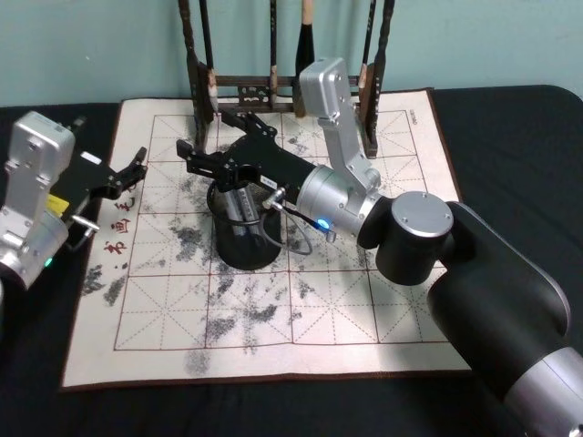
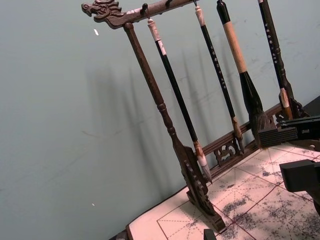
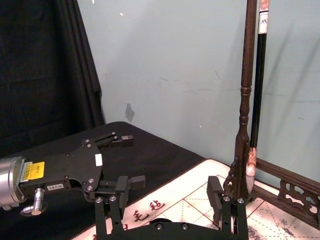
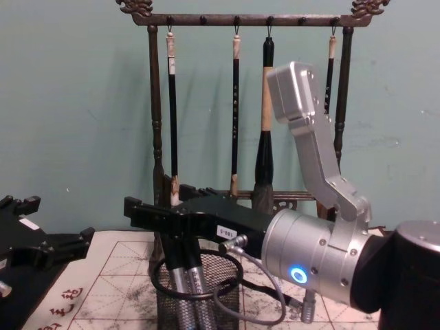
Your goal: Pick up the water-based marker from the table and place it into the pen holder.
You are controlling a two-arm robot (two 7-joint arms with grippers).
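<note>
- Right gripper (image 1: 205, 150) — reaches across the calligraphy mat (image 1: 364, 309) and sits directly above the pen holder (image 1: 242, 238). In the chest view its fingers (image 4: 148, 213) stand well apart over the rim, with nothing between them.
- Water-based marker (image 4: 184, 292) — in the chest view two silver-and-black barrels stand slightly tilted inside the mesh cup; which is the marker cannot be told, but the task's pen appears to be in the holder already, free of the fingers.
- Left gripper (image 1: 127, 173) — hovers over the mat's left edge, well clear of the holder; fingers spread, holding nothing.
- Risk, tipping — the holder is light mesh and the right fingers hang just above its rim. A sideways withdrawal could catch the rim or a protruding pen top and topple the cup; a straight lift avoids this.
- Risk, cable — a grey cable (image 4: 237, 306) loops from the right wrist down beside the rim and might snag it.
- Risk, rack — the wooden brush rack (image 1: 273, 86) stands just behind on the counter; a wide swing of the arm could knock its hanging brushes.
</note>
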